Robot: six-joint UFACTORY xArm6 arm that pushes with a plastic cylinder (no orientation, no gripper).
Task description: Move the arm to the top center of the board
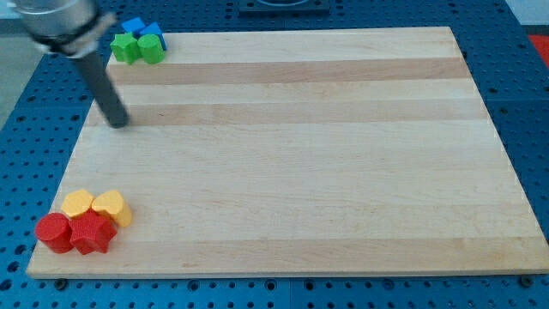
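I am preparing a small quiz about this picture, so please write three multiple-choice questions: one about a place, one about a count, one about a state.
1. Where is my tip on the board?
A. Near the view's left edge, below the blue and green group
B. At the top centre
C. At the view's bottom right corner

2. How many blocks lie in the view's bottom left corner?
A. Two
B. Four
C. Six

3. Is my tip touching a block?
A. Yes, a red one
B. Yes, a green one
C. No, it stands apart from all

Answers:
1 A: the rod ends just below the green blocks and blue blocks.
2 B: two yellow blocks and two red blocks sit together there.
3 C: bare wood shows around the tip.
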